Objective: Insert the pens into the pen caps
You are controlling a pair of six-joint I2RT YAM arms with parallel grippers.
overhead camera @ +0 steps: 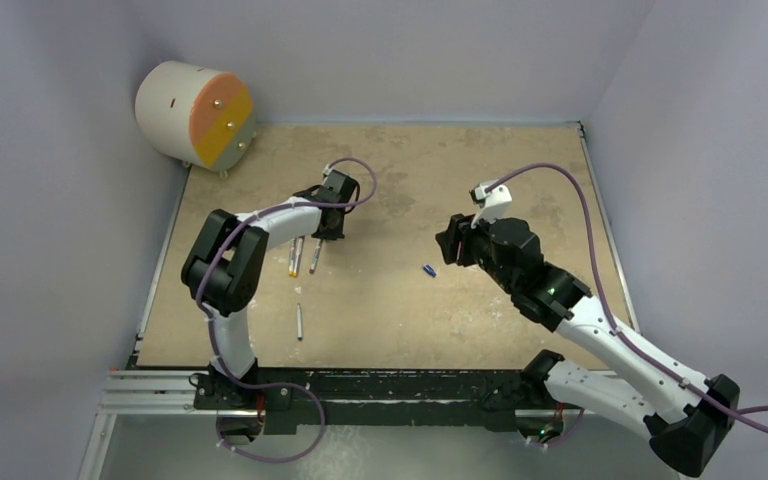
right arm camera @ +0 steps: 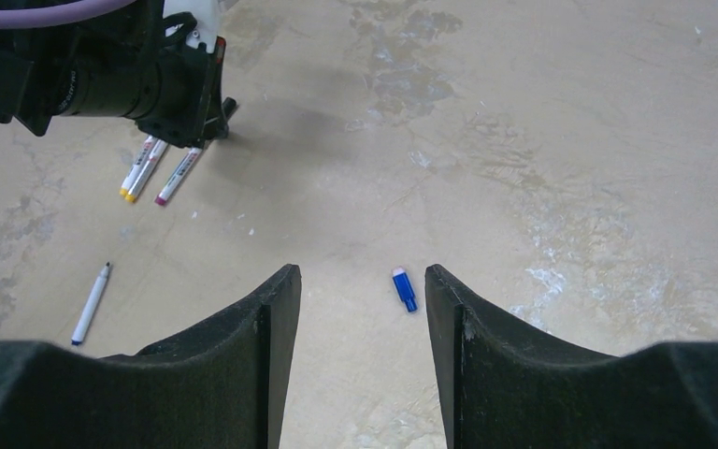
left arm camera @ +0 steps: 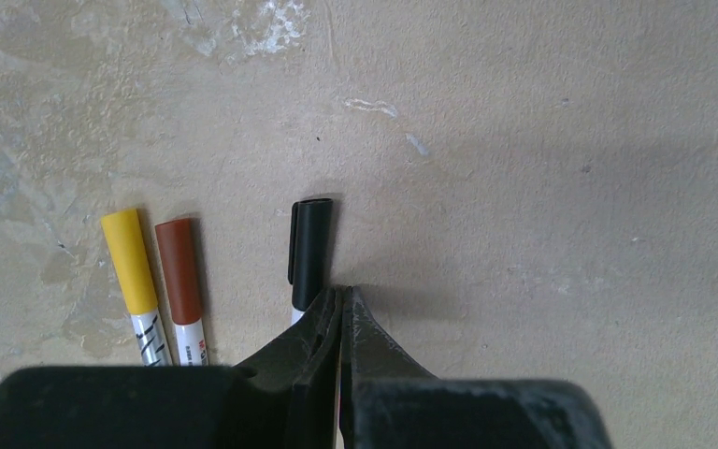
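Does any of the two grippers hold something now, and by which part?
Nothing is held. The left gripper is shut on nothing; the black-capped pen lies beside its tip. The right gripper is open, apart from the blue cap.

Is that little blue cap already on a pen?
No, the blue cap lies alone on the table, well apart from the nearest pen.

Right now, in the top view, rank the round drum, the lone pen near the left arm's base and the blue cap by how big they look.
1. round drum: by far the largest.
2. lone pen: a short thin stick.
3. blue cap: smallest, clearly shorter than the pen.
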